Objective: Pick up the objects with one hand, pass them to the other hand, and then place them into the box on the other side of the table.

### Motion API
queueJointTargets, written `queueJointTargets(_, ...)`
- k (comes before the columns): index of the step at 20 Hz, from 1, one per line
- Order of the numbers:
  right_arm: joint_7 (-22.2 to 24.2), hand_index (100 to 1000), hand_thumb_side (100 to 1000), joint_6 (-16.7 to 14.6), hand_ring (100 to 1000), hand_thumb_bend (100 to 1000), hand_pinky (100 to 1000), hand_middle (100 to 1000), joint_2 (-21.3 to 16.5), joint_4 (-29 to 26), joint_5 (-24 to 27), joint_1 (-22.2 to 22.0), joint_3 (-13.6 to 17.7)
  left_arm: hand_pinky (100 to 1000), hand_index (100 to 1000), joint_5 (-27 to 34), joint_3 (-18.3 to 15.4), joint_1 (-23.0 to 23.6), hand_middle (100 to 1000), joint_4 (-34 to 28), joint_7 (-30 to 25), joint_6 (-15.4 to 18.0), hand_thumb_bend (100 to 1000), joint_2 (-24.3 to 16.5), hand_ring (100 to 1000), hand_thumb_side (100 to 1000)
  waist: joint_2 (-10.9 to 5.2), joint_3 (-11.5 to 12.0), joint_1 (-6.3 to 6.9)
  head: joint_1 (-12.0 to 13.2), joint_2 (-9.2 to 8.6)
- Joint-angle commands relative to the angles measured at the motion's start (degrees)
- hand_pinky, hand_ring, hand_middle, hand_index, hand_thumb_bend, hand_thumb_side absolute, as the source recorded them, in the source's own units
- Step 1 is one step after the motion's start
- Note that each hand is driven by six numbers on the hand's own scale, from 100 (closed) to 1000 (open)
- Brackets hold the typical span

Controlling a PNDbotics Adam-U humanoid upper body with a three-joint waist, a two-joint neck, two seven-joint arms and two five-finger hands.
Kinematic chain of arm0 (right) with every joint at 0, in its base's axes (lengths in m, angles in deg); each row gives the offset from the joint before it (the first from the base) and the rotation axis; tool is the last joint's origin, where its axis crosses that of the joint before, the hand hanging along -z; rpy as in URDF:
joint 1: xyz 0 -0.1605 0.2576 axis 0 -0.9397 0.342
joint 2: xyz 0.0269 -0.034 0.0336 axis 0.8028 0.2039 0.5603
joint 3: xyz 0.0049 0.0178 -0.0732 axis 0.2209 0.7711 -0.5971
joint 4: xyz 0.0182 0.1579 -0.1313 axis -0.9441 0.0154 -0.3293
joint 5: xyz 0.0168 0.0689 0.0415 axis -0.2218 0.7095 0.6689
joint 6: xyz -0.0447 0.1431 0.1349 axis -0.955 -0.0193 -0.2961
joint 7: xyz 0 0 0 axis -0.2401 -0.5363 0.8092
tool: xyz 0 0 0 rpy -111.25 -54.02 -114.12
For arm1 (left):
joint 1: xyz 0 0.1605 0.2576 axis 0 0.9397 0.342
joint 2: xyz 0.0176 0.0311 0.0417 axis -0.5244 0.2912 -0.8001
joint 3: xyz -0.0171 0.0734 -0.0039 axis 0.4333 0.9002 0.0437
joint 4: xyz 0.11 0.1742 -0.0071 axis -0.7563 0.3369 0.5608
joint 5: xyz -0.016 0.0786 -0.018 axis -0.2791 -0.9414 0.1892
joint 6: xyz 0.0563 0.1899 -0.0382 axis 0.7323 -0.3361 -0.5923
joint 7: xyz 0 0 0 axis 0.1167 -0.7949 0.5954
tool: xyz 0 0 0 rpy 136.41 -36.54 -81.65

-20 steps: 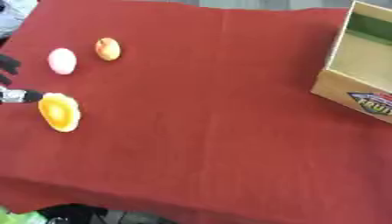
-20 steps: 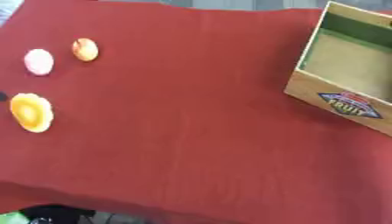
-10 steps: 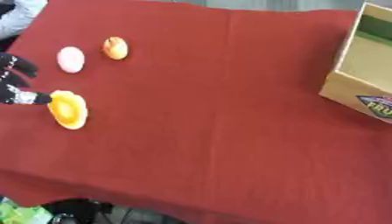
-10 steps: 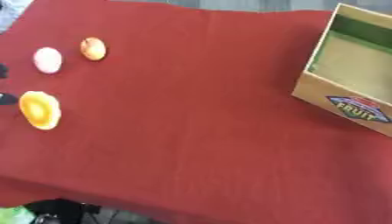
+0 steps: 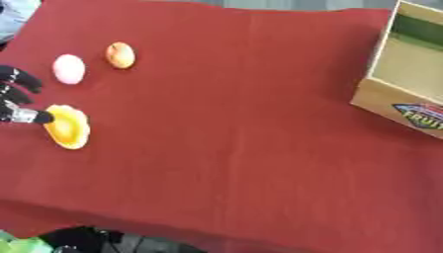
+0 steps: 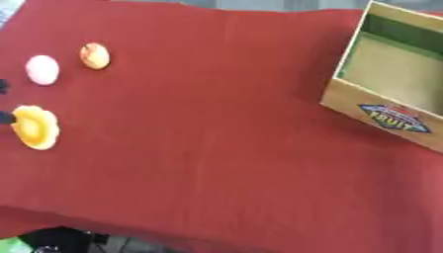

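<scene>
Left hand (image 5: 16,99) at table's left edge, fingers spread, one tip touching yellow piece (image 5: 68,126), nothing gripped. Pink egg-shaped item (image 5: 69,68) and orange one (image 5: 120,54) sit just beyond it. Cardboard box (image 6: 387,118) far right on red cloth (image 5: 234,123).

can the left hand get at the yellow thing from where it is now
Probably yes. The left hand is at the table's left edge with a fingertip right beside the yellow object, maybe touching it. Nothing lies between them; the pink one sits farther back.

One yellow piece (image 5: 67,126), one pink (image 5: 69,69), one orange (image 5: 120,55), one box (image 6: 385,116).
</scene>
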Motion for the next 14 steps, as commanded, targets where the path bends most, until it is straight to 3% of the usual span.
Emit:
queueJointTargets(1,0.05,833,636,-0.48,1000,100,970,732,-2.04,-0.79,-0.41,0.77,0.35,886,825,-1.24,-0.43,-0.96,773,0.18,-1.01,0.12,661,-2.42,780,177,0.49,0.06,-0.05,-0.16,0.38)
queueJointTargets(14,0.28,833,646,-0.35,1000,100,971,732,-1.53,-0.5,-1.17,0.71,0.27,859,826,-4.67,2.25,-3.6,759,3.51,-5.51,-0.07,622,-0.4,775,137,1.2,-0.09,-0.09,1.86,0.18)
